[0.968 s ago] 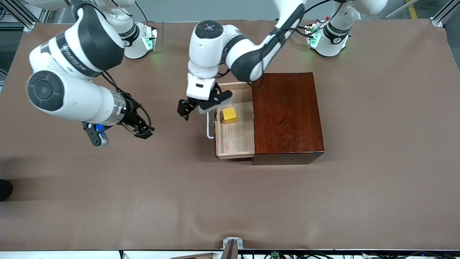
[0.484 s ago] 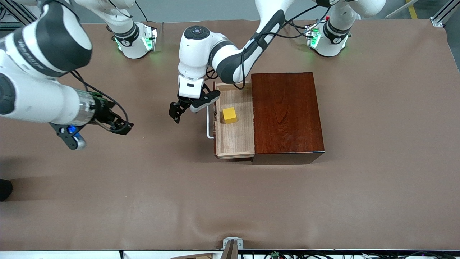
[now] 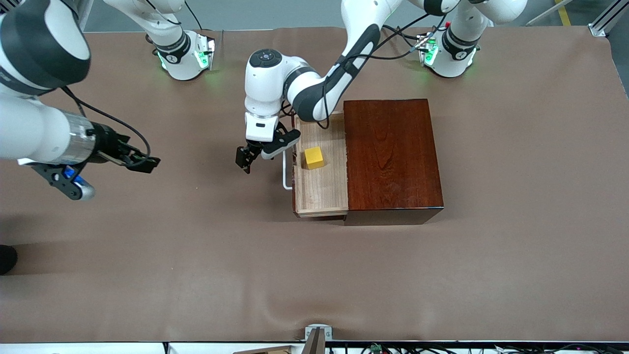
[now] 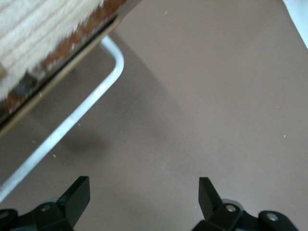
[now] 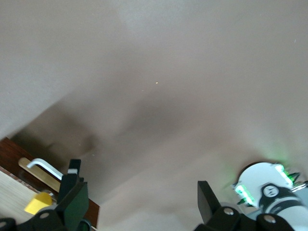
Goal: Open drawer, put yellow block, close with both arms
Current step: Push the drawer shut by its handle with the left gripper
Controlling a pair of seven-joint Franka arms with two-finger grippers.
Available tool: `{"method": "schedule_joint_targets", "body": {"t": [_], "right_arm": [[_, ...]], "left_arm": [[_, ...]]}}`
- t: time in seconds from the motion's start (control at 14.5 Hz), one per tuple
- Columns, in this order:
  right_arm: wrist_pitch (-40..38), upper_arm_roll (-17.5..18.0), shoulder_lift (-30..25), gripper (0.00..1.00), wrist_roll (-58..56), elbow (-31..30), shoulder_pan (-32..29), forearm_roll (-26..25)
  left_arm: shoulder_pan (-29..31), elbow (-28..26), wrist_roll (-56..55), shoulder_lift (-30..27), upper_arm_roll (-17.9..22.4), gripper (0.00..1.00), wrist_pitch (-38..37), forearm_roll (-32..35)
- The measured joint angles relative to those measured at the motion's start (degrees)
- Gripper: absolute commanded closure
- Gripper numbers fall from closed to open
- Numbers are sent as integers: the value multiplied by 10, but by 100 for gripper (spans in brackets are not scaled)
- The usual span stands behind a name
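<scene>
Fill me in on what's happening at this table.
The drawer of the wooden box stands pulled out with the yellow block lying in it. The left tool, open and empty, hangs over the table just in front of the white handle. The right tool, open, holds nothing over the right arm's end of the table.

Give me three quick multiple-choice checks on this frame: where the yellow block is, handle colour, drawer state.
1. The yellow block lies:
A. on the box's top
B. in the drawer
C. on the table

2. The handle is:
A. white
B. black
C. yellow

3. The drawer is:
A. shut
B. lifted out
C. pulled open

Key: 1 B, the block sits on the pale tray floor. 2 A, a white bar at the drawer's front. 3 C, the tray sticks out of the box, with the open left end effector beside the handle.
</scene>
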Motion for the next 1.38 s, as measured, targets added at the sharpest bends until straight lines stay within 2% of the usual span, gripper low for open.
{"method": "schedule_joint_targets", "body": {"t": [0.28, 0.62, 0.76, 0.9, 1.18, 1.38], "right_arm": [[-22, -6, -16, 0, -87, 0, -27, 0], [-47, -54, -42, 0, -206, 0, -25, -1], [-53, -91, -57, 0, -260, 0, -5, -1], [-60, -148, -75, 0, -304, -1, 37, 0], [-62, -193, -106, 0, -387, -16, 67, 0], [-60, -255, -125, 0, -443, -33, 106, 0]], "left_arm": [[-16, 7, -51, 14, 12, 0, -22, 0], [-16, 16, -69, 14, 25, 0, -93, 0], [-16, 20, -72, 14, 25, 0, -102, 0], [-15, 25, -76, 13, 25, 0, -120, -1], [-9, 28, -82, 7, 26, 0, -167, -1], [2, 29, -83, -1, 27, 0, -232, -1]]}}
